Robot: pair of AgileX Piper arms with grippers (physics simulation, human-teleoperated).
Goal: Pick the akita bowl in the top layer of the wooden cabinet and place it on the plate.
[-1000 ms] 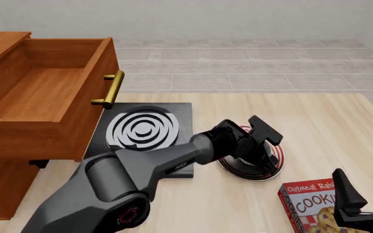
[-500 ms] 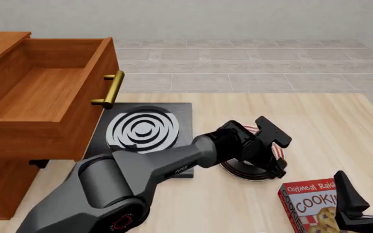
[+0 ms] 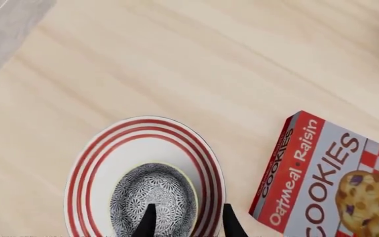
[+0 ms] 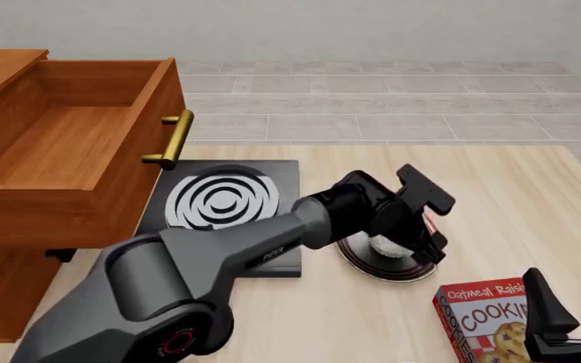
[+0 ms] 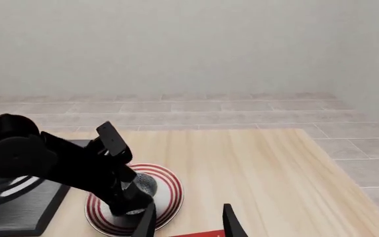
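Left wrist view: your left gripper (image 3: 185, 221) hangs over the plate (image 3: 97, 158), fingers spread, nothing between them. The bowl (image 3: 153, 197) sits upright on the plate, its near edge just under one fingertip. Cookie box (image 3: 331, 177) lies beside the other finger, off the plate. Your right gripper (image 5: 186, 221) is parked with fingers apart, empty. Top drawer (image 4: 69, 151) stands pulled out.

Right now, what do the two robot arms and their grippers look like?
The left arm is built of rounded dark grey segments, with a red ring mark on its base joint and faint lettering on the forearm. Its left gripper is black with slim tapered fingers. The right gripper is also black, with pointed angular fingers. No cables are visible.
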